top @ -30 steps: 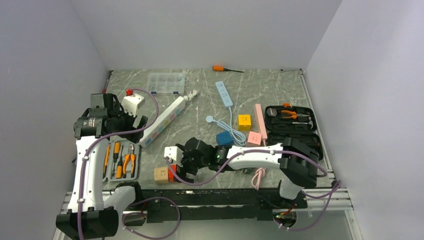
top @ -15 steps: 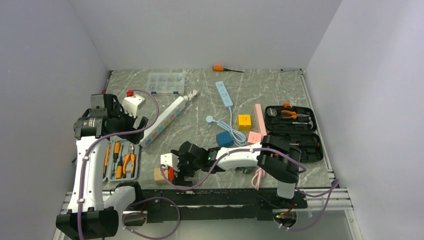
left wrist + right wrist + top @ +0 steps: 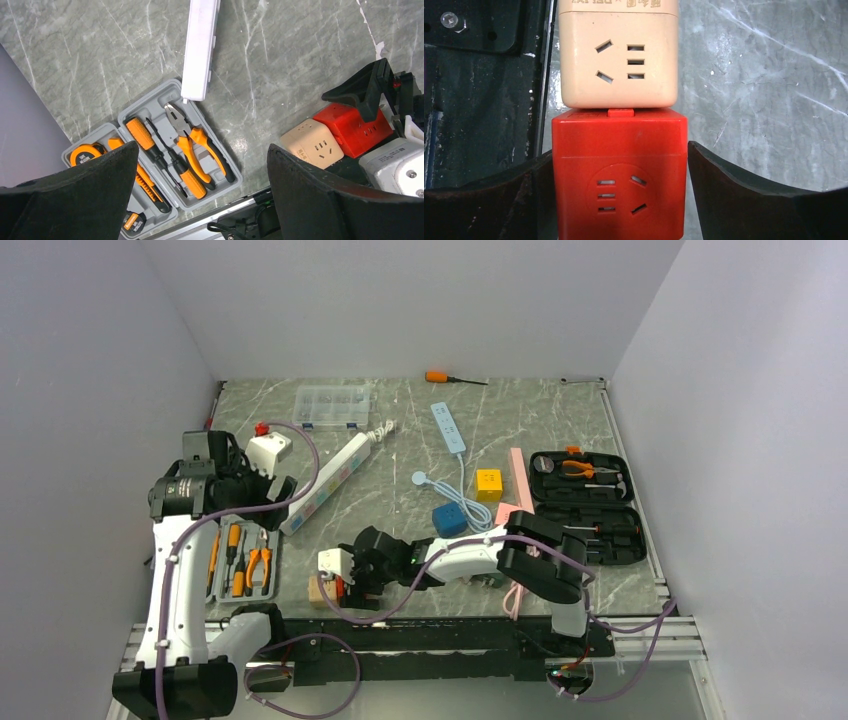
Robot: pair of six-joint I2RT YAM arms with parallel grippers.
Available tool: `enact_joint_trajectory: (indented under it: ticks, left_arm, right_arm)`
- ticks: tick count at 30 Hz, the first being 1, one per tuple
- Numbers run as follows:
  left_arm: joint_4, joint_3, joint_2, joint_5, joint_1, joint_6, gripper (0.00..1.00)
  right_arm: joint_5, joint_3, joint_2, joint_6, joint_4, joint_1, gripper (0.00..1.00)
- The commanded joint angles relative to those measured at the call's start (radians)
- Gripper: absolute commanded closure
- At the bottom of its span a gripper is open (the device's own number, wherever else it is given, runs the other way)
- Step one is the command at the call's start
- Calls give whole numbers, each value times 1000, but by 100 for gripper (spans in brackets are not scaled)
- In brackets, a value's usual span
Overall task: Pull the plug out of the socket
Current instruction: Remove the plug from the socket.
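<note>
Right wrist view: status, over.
Left gripper open, empty. Right gripper straddling red cube, grip unconfirmed. Red cube mated to beige cube. Black rail alongside; nothing blocking the pull.

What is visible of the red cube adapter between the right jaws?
The red cube adapter looks like glossy plastic, with pin slots on its upper face and a tab on one edge. It lies at the near edge of the table, joined to the beige cube. The right jaws flank both sides; contact is unclear.

Place: was a lab test cell | blank walls (image 3: 420,310) rose around the marbled table (image 3: 405,510) | tool case (image 3: 585,505), power strip (image 3: 335,472) lay on it
</note>
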State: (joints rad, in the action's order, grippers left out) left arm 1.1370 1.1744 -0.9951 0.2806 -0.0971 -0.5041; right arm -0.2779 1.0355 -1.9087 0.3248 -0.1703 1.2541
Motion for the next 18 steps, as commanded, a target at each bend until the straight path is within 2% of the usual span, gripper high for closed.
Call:
enact_joint_trajectory:
  ticks: [1, 3, 4, 9, 12, 15, 18]
  left_arm:
    - [-17, 10, 35, 45, -5, -37, 1]
    - [-33, 5, 54, 54, -5, -54, 1]
    - [-43, 4, 66, 71, -5, -62, 1]
    - [-93, -14, 153, 177, -6, -117, 1]
    - [-84, -28, 190, 251, -5, -163, 1]
    - [3, 9, 194, 380, -5, -255, 1]
    - [70, 67, 181, 496, -6, -306, 6]
  right_arm:
    - [4, 37, -23, 4, -47, 6, 24]
    - [8, 71, -40, 0, 6, 7, 40]
    - [11, 83, -45, 0, 32, 6, 53]
    - [70, 55, -14, -25, 53, 6, 100]
    - [121, 29, 32, -54, 69, -2, 100]
    - [143, -2, 94, -94, 74, -20, 100]
    - [155, -22, 162, -163, 95, -47, 100]
